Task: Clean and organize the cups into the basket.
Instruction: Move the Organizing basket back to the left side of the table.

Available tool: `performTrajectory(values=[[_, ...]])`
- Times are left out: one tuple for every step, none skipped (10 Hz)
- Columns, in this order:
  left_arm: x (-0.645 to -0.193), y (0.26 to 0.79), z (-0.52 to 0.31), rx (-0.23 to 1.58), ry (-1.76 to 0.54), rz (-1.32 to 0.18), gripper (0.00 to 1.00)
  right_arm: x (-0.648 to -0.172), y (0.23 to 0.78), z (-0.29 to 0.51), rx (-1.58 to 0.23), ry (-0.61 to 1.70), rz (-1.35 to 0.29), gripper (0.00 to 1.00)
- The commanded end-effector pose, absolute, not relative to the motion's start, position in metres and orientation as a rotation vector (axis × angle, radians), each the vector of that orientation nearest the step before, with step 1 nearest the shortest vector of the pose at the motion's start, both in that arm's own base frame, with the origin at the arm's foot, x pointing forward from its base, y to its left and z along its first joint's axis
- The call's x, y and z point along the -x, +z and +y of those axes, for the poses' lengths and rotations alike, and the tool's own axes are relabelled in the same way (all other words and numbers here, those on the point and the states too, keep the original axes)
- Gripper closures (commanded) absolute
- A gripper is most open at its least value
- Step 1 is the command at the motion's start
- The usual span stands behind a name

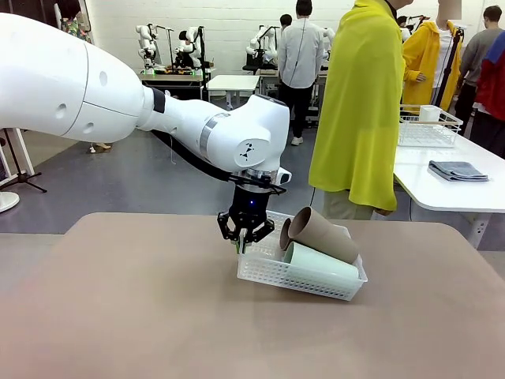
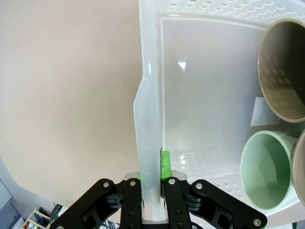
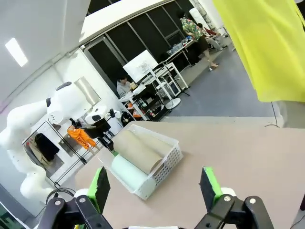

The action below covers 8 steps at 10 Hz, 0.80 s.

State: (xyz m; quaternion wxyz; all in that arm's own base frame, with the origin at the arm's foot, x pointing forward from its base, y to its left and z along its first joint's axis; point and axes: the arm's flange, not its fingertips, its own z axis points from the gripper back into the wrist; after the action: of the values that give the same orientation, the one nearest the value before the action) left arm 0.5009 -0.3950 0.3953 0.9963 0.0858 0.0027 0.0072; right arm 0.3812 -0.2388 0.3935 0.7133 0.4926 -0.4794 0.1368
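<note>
The white basket lies mid-table, its left end seemingly raised a little. My left gripper is shut on the rim of that left end. In the left wrist view the left gripper pinches the basket's wall between its green pads. Inside lie cups on their sides: a brown cup on top of the mint green cup, and a second brown cup's mouth behind. Their open mouths, brown cup and mint green cup, face the left wrist camera. My right gripper stands open above the table, well short of the basket.
A person in a yellow garment stands at the table's far edge. A white side table at the right carries a wire basket and a folded grey cloth. Bare tabletop lies left of and in front of the basket.
</note>
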Motion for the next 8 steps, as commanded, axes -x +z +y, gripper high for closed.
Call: performTrajectory(values=[[-0.498, 0.395, -0.392, -0.159, 0.01, 0.001, 1.0, -0.38, 0.389, -0.241, -1.093, 0.274, -1.052, 0.0], [-0.498, 0.395, -0.392, -0.159, 0.01, 0.001, 1.0, -0.38, 0.401, -0.235, -1.215, 0.236, -0.878, 0.0], [-0.498, 0.395, -0.392, -0.159, 0.01, 0.001, 1.0, -0.379, 0.408, -0.235, -1.247, 0.155, -0.7, 0.0], [-0.501, 0.395, -0.395, -0.172, 0.014, 0.005, 0.94, -0.381, 0.418, -0.235, -1.316, 0.088, -0.587, 0.0], [-0.497, 0.407, -0.384, -0.189, 0.036, -0.014, 0.94, -0.38, 0.426, -0.233, -1.367, -0.03, -0.49, 0.0], [-0.493, 0.414, -0.374, -0.22, 0.022, -0.02, 0.94, -0.381, 0.432, -0.233, -1.375, -0.044, -0.447, 0.0], [-0.49, 0.416, -0.364, -0.257, -0.008, -0.004, 0.94, -0.381, 0.44, -0.235, -1.38, -0.055, -0.43, 0.0], [-0.488, 0.416, -0.355, -0.288, -0.022, -0.011, 0.94, -0.38, 0.442, -0.239, -1.374, -0.058, -0.417, 0.0]])
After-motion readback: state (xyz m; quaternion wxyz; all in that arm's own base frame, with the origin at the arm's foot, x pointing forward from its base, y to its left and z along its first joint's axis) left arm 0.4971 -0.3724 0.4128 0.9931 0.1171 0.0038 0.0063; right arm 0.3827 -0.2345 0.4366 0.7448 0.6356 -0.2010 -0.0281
